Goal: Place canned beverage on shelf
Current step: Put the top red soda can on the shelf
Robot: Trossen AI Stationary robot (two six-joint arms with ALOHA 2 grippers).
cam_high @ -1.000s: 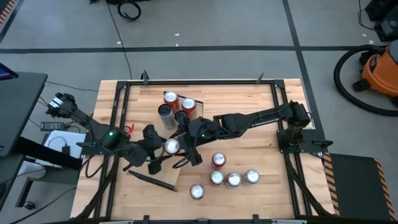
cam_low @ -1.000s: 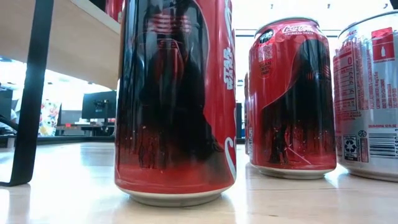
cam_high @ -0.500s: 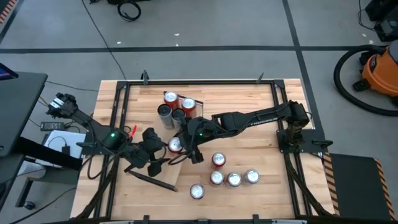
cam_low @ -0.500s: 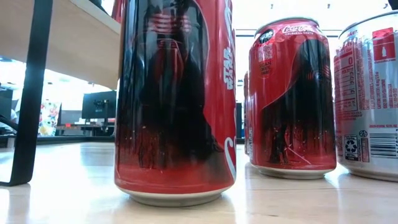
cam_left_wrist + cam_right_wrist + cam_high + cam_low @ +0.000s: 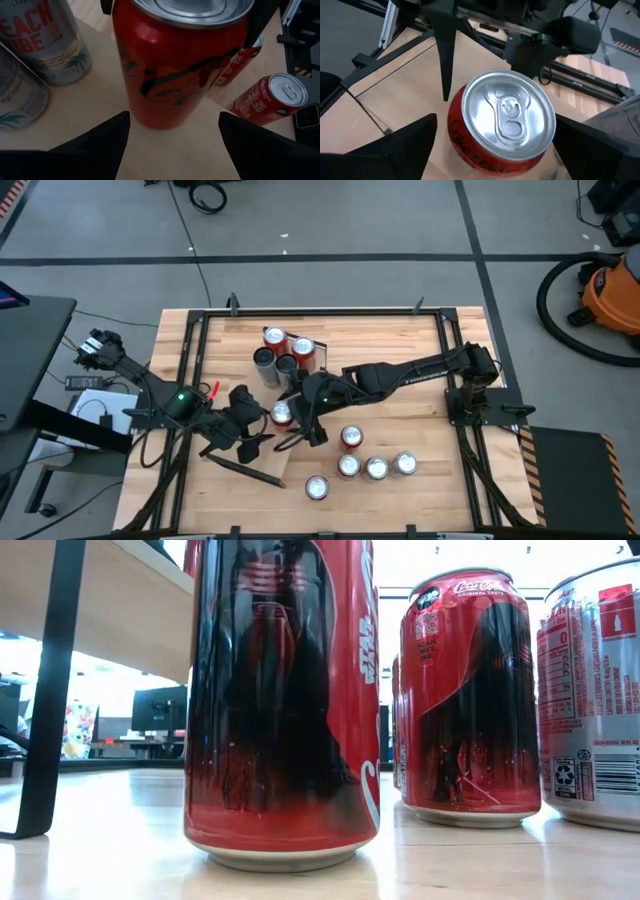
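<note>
Since the can (image 5: 282, 414) is seen standing upright on the shelf (image 5: 165, 150), near the middle of the table and just short of the other four cans (image 5: 285, 350) grouped at the shelf's far end, the placing is judged all but done, and only a clean release is left. The right gripper (image 5: 495, 120) is held over the can with its fingers spread wide on either side of the rim, and a small gap is seen on at least one side, so the can is taken to be let go. The left gripper (image 5: 173, 117) is set low just beside the can on the opposite side, also wide and holding nothing. The right gripper is best lifted straight up until the rim is cleared and swung away only then, so that the can is not dragged or tipped. The left gripper should be drawn straight back. Five spare cans (image 5: 362, 465) are left on the table, close together.
</note>
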